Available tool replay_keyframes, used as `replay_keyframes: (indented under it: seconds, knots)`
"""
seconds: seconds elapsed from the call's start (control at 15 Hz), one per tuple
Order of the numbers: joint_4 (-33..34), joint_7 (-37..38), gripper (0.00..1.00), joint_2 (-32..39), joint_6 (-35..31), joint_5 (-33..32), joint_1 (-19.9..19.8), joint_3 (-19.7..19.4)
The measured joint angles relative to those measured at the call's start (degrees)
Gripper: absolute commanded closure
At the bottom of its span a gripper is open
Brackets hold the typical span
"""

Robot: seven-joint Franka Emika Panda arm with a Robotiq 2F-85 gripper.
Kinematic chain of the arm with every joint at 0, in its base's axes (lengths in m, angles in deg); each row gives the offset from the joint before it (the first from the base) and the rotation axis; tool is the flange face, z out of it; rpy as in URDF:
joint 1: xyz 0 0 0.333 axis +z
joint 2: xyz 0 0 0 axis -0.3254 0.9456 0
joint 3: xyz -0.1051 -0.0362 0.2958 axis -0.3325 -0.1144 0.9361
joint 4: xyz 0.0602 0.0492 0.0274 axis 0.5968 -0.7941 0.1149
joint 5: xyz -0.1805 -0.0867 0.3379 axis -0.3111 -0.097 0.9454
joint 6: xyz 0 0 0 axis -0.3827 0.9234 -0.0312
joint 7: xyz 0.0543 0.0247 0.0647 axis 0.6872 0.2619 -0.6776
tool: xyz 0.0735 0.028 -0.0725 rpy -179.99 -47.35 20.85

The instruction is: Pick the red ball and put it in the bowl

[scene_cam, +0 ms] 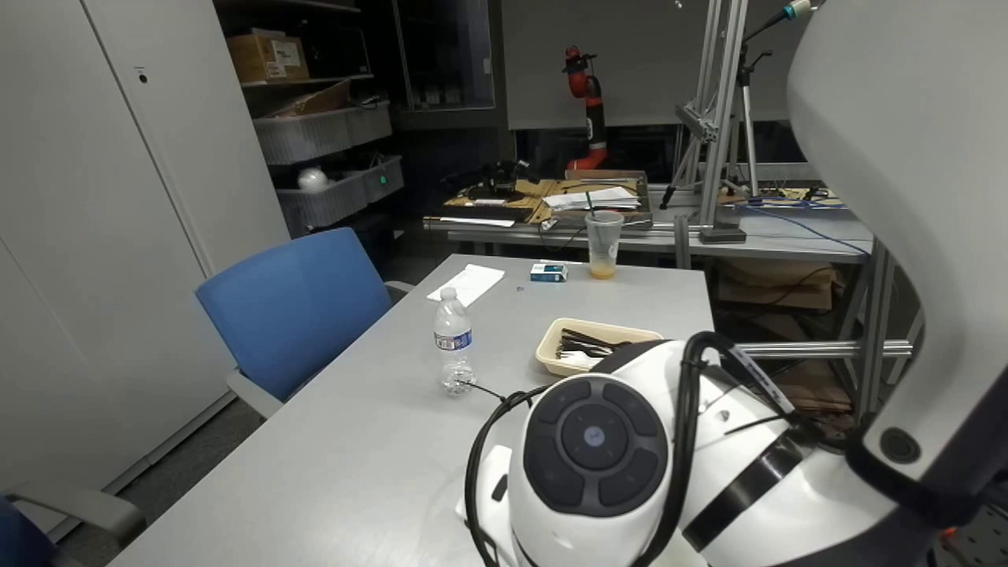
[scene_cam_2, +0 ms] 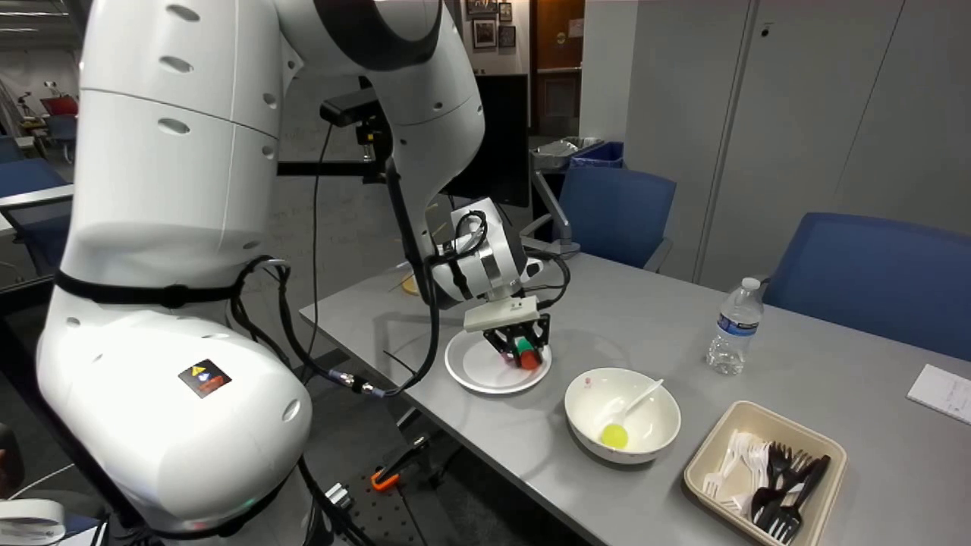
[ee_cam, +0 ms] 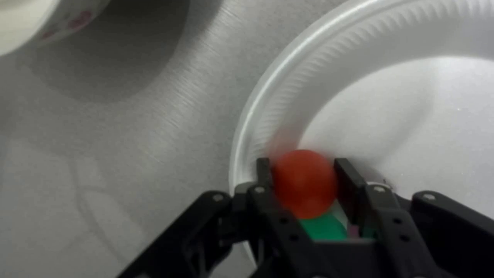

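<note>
The red ball [scene_cam_2: 529,359] is at the near right side of a white plate [scene_cam_2: 470,368]. My gripper [ee_cam: 303,170] has one finger on each side of the ball [ee_cam: 305,184], and both fingers touch it. The ball's height over the plate is hard to judge. The white bowl [scene_cam_2: 595,402] stands right of the plate in an exterior view, holding a white spoon [scene_cam_2: 643,399] and a yellow-green round item [scene_cam_2: 614,436]. Its side shows at the upper left of the wrist view [ee_cam: 23,23]. Ball, bowl and fingers are hidden behind the arm in an exterior view.
A green item [ee_cam: 323,227] and a bit of pink lie beside the ball under the gripper. A cutlery tray [scene_cam_2: 823,485] stands past the bowl. A water bottle [scene_cam_2: 734,326] stands farther back on the grey table [scene_cam_2: 630,326]. Paper [scene_cam_2: 944,394] lies at the far end.
</note>
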Motion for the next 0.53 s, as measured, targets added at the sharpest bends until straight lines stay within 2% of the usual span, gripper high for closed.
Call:
replay_keyframes:
  seconds: [0.27, 0.53]
  knots:
    - [-0.01, -1.09, 0.81, -0.06, 0.00, 0.57, -0.56, 1.10]
    - [-0.56, -9.66, 0.81, -0.91, 0.00, 6.75, -4.70, 6.51]
